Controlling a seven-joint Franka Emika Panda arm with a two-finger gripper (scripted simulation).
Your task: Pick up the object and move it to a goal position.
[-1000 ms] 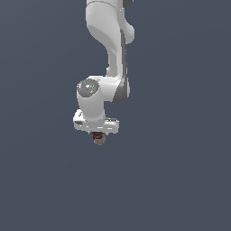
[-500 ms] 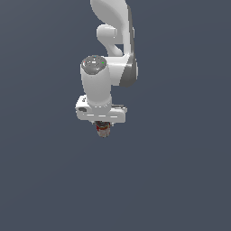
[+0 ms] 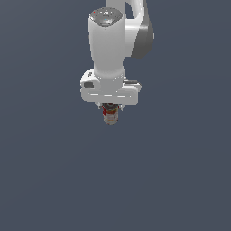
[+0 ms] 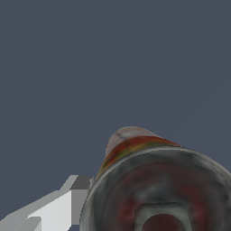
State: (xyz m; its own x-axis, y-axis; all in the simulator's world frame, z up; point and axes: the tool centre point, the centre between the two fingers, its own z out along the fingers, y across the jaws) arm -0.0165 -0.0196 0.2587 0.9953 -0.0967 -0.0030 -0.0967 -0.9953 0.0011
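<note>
Filling the upper middle of the exterior view, the white arm (image 3: 109, 40) hung straight down against a plain blue-grey backdrop, with a grey joint housing on the exterior view's right of its column. Below that sat the wide white wrist block, and under it the gripper (image 3: 109, 109), whose short white and grey fingers were clamped on the can (image 3: 110, 116). The can hung just beneath the block, upright or close to it, with a red band near its upper part and a pale tan-grey body below; nothing lay under it but backdrop. From the wrist view the can (image 4: 153, 185) loomed close, its round dark end facing the camera with a grey rim and a reddish centre, and red and yellow stripes ran along its side. One white and grey finger (image 4: 67, 203) pressed against its flank.
</note>
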